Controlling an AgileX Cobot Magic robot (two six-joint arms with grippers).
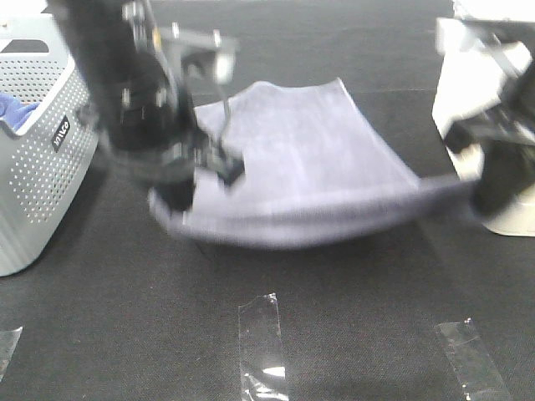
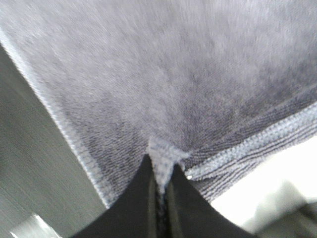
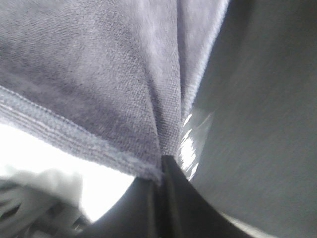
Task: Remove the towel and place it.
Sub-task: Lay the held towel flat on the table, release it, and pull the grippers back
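Fig.: towel (image 1: pixel 309 159) spread mid-tabletop (image 1: pixel 351 334), near edge raised. L pincer (image 2: pixel 159 171) clamped on its 9 o'clock corner, R pincer (image 3: pixel 161 163) on the 3 o'clock corner. Best lowered evenly, kept taut, to lie w/o wrinkles.

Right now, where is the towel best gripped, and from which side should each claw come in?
At the two corners of its front hem, one claw from each outer end. The towel is wide and limp, sagging between holds; pinching the stitched corners keeps it spread. Both claws are shut there: left claw, right claw.
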